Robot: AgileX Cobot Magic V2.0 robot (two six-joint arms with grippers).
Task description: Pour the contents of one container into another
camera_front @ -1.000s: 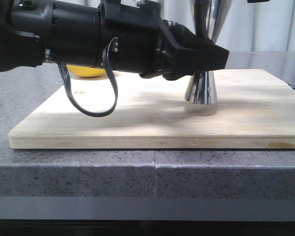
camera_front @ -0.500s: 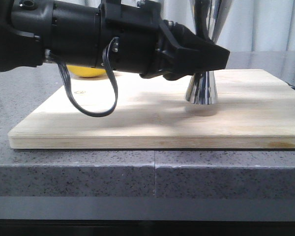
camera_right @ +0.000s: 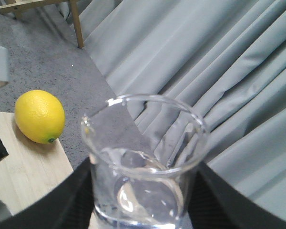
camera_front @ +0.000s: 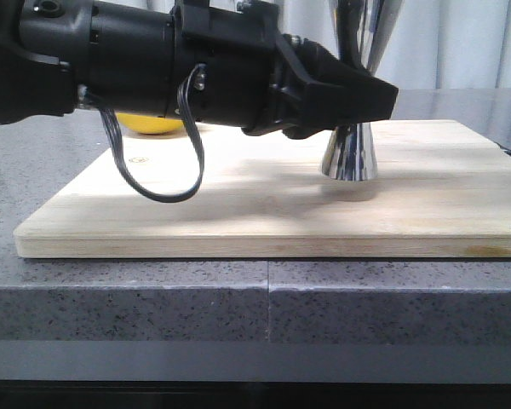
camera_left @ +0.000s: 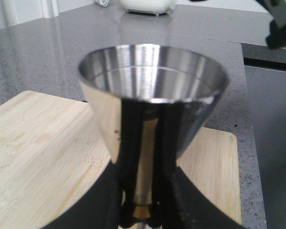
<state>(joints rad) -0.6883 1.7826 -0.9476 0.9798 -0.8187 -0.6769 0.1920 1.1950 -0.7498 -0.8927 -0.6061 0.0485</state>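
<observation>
My left gripper (camera_front: 381, 99) is shut on the narrow waist of an upright steel jigger (camera_front: 349, 158), whose base is at or just above the wooden board (camera_front: 264, 213). In the left wrist view my left gripper (camera_left: 143, 207) clamps the jigger (camera_left: 152, 81) from both sides, and its open cup looks empty. My right gripper (camera_right: 145, 210) is shut on the small clear glass beaker (camera_right: 145, 157), held in the air beyond the board's edge with a little clear liquid at its bottom. The beaker does not show in the front view.
A yellow lemon (camera_front: 153, 125) lies on the board's far left corner, also seen as the lemon (camera_right: 39, 116) in the right wrist view. The board rests on a grey speckled counter (camera_front: 153, 298). Grey curtains (camera_right: 205, 62) hang behind. A black part of the right arm (camera_left: 281, 24) hovers near the jigger.
</observation>
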